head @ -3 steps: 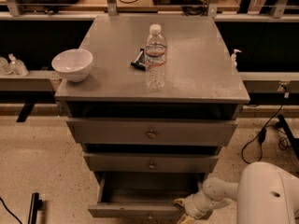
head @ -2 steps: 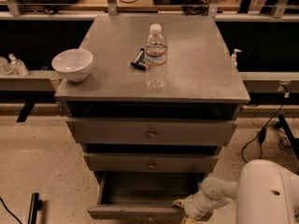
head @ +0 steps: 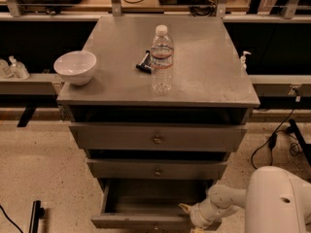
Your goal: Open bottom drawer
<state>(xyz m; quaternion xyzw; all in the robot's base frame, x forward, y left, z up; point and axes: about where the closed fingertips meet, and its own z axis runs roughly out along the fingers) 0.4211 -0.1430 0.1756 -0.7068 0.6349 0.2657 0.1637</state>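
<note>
The bottom drawer of the grey cabinet is pulled out toward me, its dark inside showing. Its front lies at the bottom edge of the view, the knob barely visible. My gripper is at the drawer's right front corner, at the end of the white arm that comes in from the lower right. It sits at the drawer's front rim. The middle drawer and top drawer are closed, each with a small round knob.
On the cabinet top stand a white bowl at the left edge, a clear water bottle in the middle and a small dark object beside it. Cables lie on the floor at right. My white body fills the lower right.
The gripper's fingers have opened wider; the drawer stays pulled out and the gripper stays at its right front corner.
</note>
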